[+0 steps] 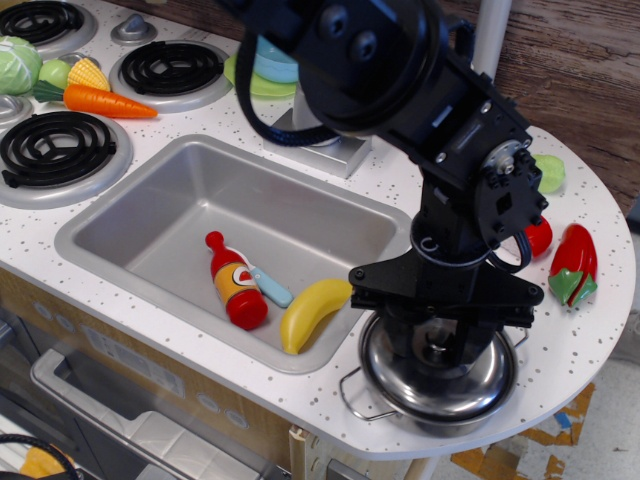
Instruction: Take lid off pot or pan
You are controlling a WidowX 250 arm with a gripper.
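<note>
On the speckled white bench (590,330), right of the grey sink (150,230), stands the steel pot (440,405), its lid (400,372) on. The pincer (440,345) sits directly over the lid's centre knob, fingers either side (whether clamped, I cannot tell). A straight upward lift should follow.
</note>
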